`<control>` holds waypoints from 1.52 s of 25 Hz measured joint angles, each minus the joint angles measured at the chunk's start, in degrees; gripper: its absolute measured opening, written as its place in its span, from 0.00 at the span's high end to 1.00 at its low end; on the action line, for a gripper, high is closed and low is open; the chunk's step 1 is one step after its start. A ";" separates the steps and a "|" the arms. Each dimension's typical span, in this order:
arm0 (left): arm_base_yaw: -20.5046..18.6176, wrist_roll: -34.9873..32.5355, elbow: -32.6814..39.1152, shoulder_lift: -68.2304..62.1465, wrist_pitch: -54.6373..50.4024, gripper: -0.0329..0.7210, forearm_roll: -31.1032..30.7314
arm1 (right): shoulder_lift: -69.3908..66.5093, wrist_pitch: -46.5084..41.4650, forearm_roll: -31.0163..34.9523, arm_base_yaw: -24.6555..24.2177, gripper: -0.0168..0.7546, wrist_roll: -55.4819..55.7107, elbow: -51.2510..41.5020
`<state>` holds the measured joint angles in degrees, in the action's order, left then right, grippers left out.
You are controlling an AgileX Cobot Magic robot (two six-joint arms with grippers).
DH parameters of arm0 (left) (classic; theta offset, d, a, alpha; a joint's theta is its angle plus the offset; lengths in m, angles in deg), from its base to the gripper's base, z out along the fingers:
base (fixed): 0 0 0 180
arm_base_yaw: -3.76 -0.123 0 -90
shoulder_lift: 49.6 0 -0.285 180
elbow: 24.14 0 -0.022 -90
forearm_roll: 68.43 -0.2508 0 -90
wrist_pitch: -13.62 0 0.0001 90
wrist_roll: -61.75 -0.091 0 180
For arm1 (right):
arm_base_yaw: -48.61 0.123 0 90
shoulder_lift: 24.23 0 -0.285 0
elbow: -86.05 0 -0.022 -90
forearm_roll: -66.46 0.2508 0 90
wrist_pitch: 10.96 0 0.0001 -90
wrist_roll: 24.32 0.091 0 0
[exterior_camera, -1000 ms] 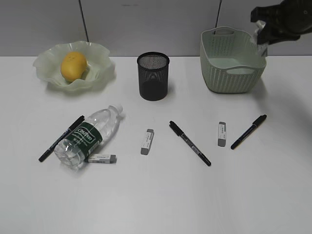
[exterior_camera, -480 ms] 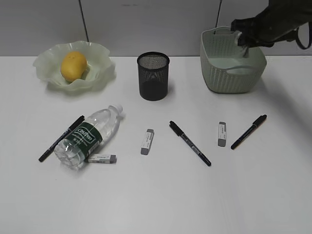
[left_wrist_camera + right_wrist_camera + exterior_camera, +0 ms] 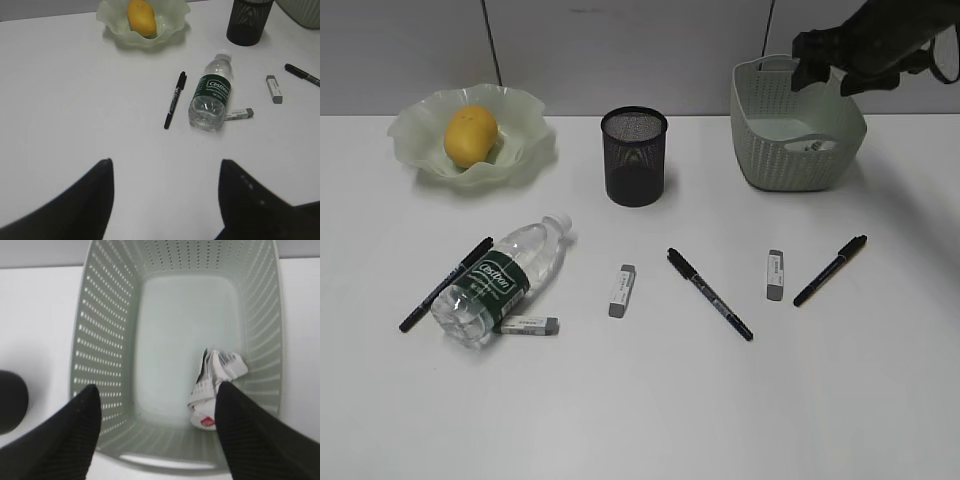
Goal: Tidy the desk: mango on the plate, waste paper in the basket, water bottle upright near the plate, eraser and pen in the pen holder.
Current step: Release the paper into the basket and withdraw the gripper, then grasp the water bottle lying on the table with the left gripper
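My right gripper [image 3: 828, 75] [image 3: 158, 387] hangs open over the pale green basket [image 3: 790, 160] [image 3: 105, 340]. The crumpled waste paper [image 3: 216, 382] [image 3: 815, 146] lies loose on the basket floor, apart from the fingers. The mango [image 3: 470, 135] [image 3: 141, 17] sits in the ruffled plate [image 3: 528, 150]. The water bottle [image 3: 500, 280] [image 3: 212, 92] lies on its side. Three pens [image 3: 445, 283] [image 3: 710, 293] [image 3: 830, 270] and three erasers [image 3: 622, 290] [image 3: 775, 275] [image 3: 530, 325] lie on the desk. The black mesh pen holder [image 3: 634, 155] stands upright. My left gripper [image 3: 166, 161] is open above bare desk.
The desk [image 3: 650, 400] is white, with a grey wall behind it. The plate, pen holder and basket stand in a row along the back edge. One eraser rests against the bottle's base.
My right gripper moved left over the basket and opened. The waste paper left its fingers and now lies inside the basket. The left gripper has not changed.
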<state>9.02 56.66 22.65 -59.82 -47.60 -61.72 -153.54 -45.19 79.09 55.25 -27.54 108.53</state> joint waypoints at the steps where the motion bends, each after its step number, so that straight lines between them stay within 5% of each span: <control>1: 0.00 0.00 0.00 0.00 0.00 0.30 0.00 | 0.00 -3.69 0.00 0.00 0.27 -0.28 1.78; 9: 0.00 0.00 0.00 0.00 0.00 0.30 0.00 | 0.08 -31.32 -0.18 0.00 0.29 -1.34 13.03; 19: 0.00 0.00 0.00 0.00 0.00 0.30 0.00 | 8.81 -34.85 -6.69 0.00 0.29 -0.08 10.07; 29: 0.00 0.00 0.00 0.00 0.00 0.32 0.00 | 33.67 -34.56 -6.99 0.00 0.29 0.26 -15.29; 38: 0.00 0.00 0.00 0.00 0.00 0.32 0.00 | 63.25 -23.32 -6.99 0.00 0.29 0.63 -40.85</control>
<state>9.02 56.66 22.65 -59.82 -47.60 -61.72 -90.28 -68.51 72.09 55.25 -26.91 67.68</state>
